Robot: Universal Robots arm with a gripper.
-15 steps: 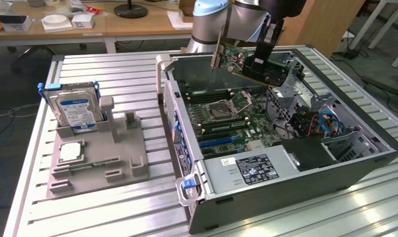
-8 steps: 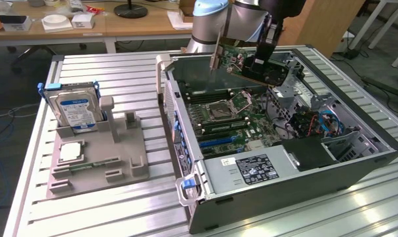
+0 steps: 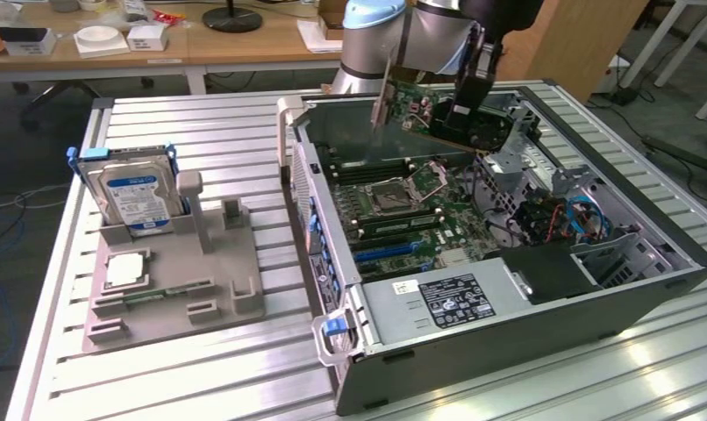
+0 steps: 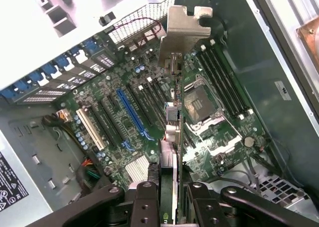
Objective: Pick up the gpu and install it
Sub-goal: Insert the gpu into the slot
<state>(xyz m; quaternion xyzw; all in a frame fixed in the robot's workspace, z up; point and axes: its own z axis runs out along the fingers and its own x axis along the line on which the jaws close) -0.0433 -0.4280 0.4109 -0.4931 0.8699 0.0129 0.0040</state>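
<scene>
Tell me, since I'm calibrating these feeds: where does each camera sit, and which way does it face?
Exterior view: off the arm, raised, looking down on the open computer case; the arm shows, holding the gpu.
Wrist view: on the wrist, looking down the gpu onto the motherboard; the gripper shows, jaws clamping it.
Shared: gpu, motherboard, case.

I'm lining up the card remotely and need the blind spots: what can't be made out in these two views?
- Exterior view: where the gripper clamps the gpu. The gripper's dark body covers the contact.
- Wrist view: the gpu's connector edge. The card is edge-on to the camera.
- Wrist view: the motherboard slot directly under the card. The card hides it.
</scene>
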